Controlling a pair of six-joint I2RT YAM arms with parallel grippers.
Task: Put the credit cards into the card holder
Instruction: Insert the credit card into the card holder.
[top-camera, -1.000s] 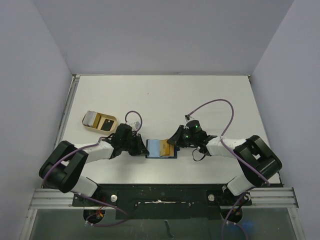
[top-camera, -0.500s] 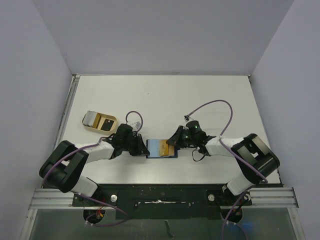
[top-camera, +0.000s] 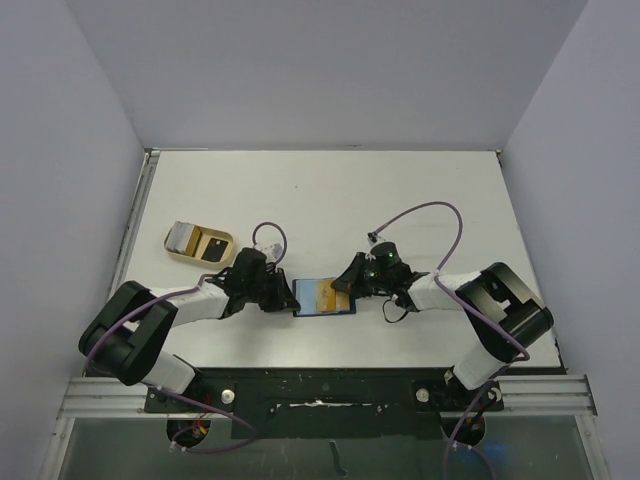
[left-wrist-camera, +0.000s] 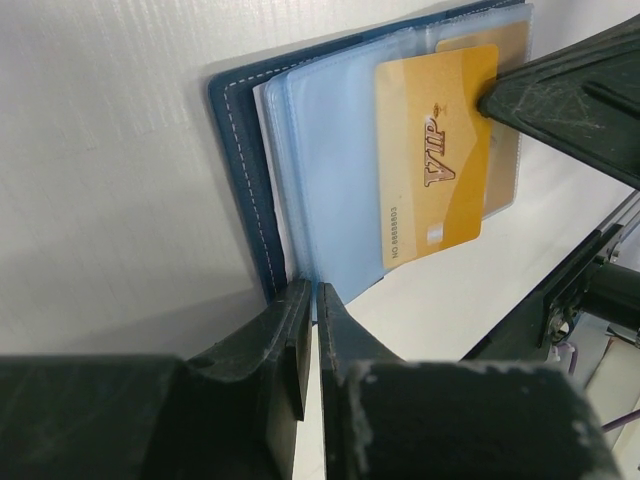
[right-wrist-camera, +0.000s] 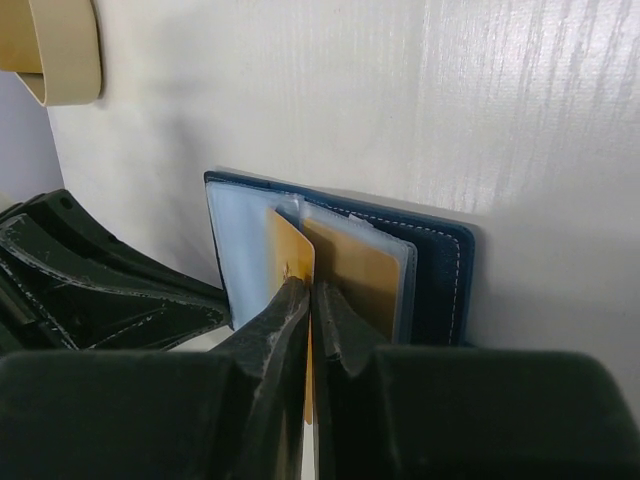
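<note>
Right pincer (right-wrist-camera: 308, 292) slid glossy gold card (left-wrist-camera: 437, 160) over plastic-sleeved holder (left-wrist-camera: 240, 170).

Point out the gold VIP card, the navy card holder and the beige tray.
Gold rectangular VIP card (left-wrist-camera: 440, 160): left wrist view, card face.
Navy folding card holder (left-wrist-camera: 240, 180): left wrist view, stitched cover edge.
Beige rounded tray (right-wrist-camera: 60, 45): right wrist view, outer wall.

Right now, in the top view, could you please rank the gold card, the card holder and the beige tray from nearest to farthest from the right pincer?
1. Gold card: gripped in the right pincer.
2. Card holder: lying open right beneath that card.
3. Beige tray: far off to the left.
</note>
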